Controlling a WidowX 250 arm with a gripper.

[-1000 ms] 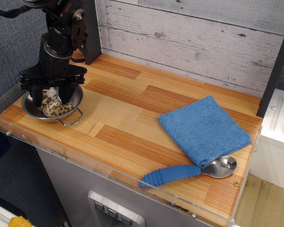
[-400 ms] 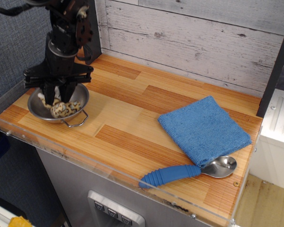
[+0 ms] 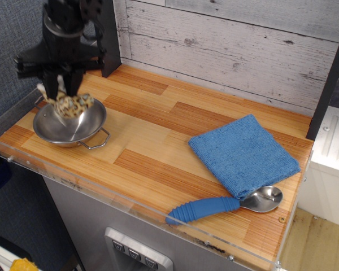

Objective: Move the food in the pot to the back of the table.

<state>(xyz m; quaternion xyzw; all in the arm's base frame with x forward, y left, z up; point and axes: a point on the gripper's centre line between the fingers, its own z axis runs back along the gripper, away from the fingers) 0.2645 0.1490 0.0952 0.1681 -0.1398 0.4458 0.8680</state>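
Gripping the food (image 3: 72,105), the hand (image 3: 61,90) held it just above the pot (image 3: 73,127) w/ fingers closed on it. Pot sat at bench (image 3: 158,141) left end; blue cloth (image 3: 243,155) well to pot's right.

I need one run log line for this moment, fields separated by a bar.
claw: shut on food | food: lifted above pot | pot: front-left of table | phase: lift

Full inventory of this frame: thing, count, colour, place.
spotted toy food: 1, cream-tan with dark spots, held just above the pot
pot: 1, shiny steel, front-left of table
cloth: 1, blue, folded, right side
spoon: 1, steel bowl with blue ribbed handle, front-right, bowl beside the cloth's corner
table: 1, wooden planks, clear rim
pincer: 1, black, shut on the toy above the pot
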